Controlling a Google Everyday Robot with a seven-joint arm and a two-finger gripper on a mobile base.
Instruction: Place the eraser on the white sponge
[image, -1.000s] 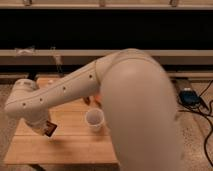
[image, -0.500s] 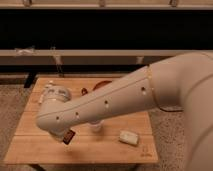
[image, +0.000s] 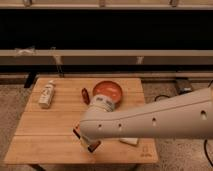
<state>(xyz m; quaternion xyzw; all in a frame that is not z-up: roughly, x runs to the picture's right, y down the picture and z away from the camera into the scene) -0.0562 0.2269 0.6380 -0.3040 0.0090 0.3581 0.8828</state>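
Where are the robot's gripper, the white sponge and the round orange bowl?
Robot's two-finger gripper (image: 86, 141), camera view: its tip, bottom centre, shut on the black, orange-edged eraser (image: 93, 146).
Small white sponge pad (image: 129, 141), camera view: its visible lower edge.
Round orange bowl (image: 108, 90), camera view: its inside.

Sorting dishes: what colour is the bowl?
The bowl is orange-red, camera view; the claw grips the eraser over the table's front.
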